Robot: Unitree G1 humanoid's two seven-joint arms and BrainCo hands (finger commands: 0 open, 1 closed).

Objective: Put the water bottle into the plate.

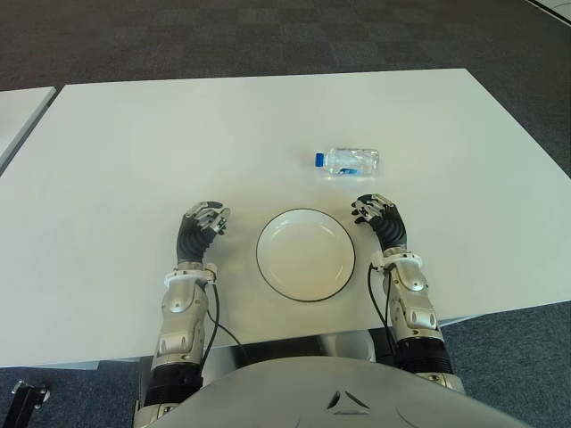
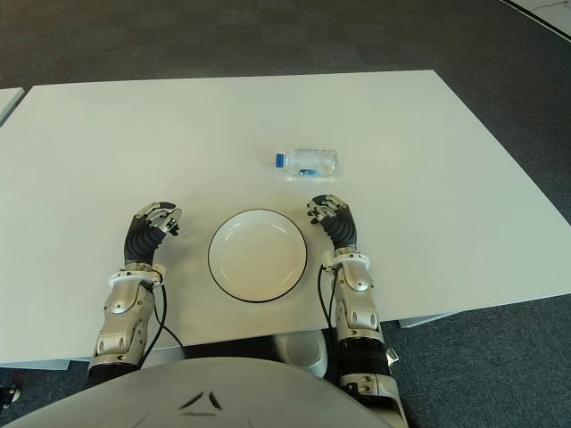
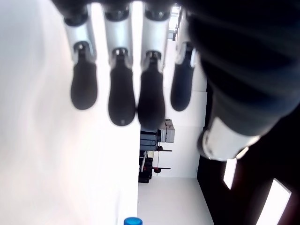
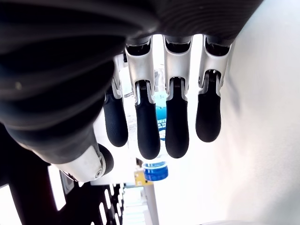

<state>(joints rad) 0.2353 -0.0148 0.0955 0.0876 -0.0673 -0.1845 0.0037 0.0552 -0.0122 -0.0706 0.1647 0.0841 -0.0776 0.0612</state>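
Note the water bottle (image 1: 348,161): it lies on its side on the white table (image 1: 134,152), blue cap toward your left, just beyond the plate (image 1: 306,254) and clear of its rim. Neither of the 2 hands holds it.

Your right hand (image 1: 379,217) sits just beside the plate's right edge, near the bottle and directly short of it. Its fingers (image 4: 177,131) hang relaxed and grasp nothing. This placement probably makes it the working hand, since the reach forward is short.

Your left hand (image 1: 203,223) shows to the left of the plate, fingers loose and empty, well apart from the bottle. The plate is empty, so the transfer is not yet begun.
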